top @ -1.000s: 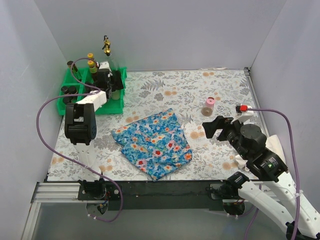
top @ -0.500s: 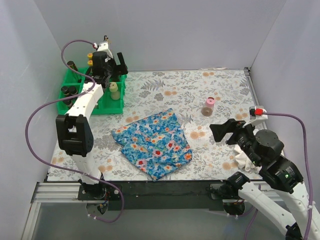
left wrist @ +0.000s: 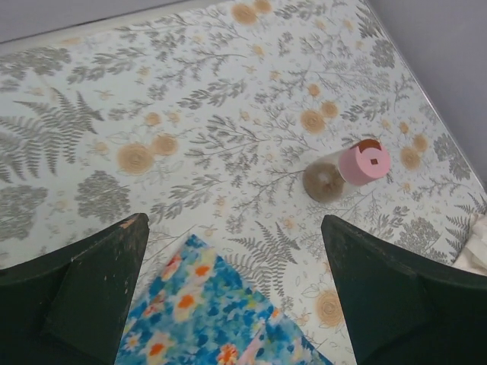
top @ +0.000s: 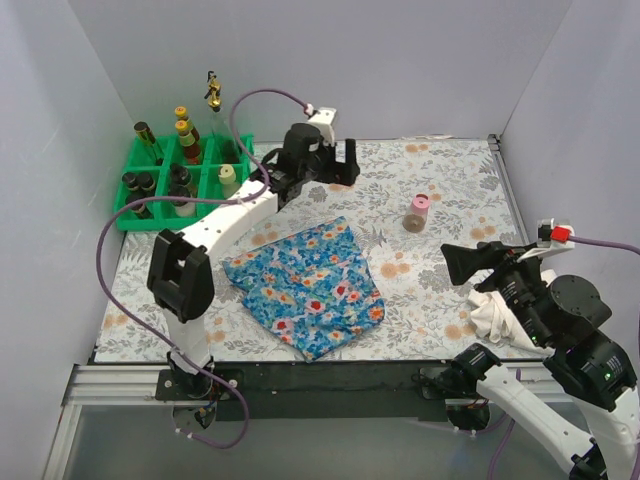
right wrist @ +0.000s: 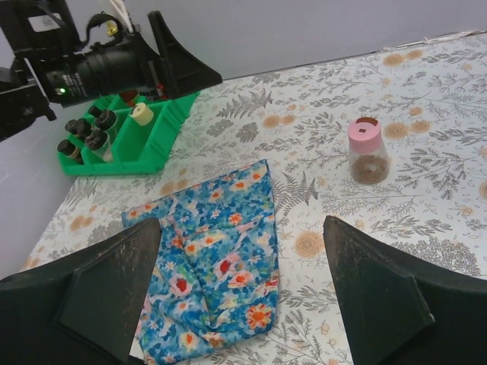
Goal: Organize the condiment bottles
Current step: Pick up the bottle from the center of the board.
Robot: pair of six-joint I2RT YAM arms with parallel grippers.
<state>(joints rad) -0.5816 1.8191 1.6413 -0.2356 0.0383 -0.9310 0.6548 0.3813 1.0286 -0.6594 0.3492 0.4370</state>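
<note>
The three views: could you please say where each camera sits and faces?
Top external: high behind the robot, looking down on the table; both arms show.
Left wrist: over the far table, looking down at the pink jar; left claw shows.
Right wrist: near right, facing the tray; right claw and the left claw show.
All share the pink jar and cloth.

Top: high, wide. Left wrist: steep, close. Right wrist: low, oblique. All share pink-lidded bottle (top: 418,212).
</note>
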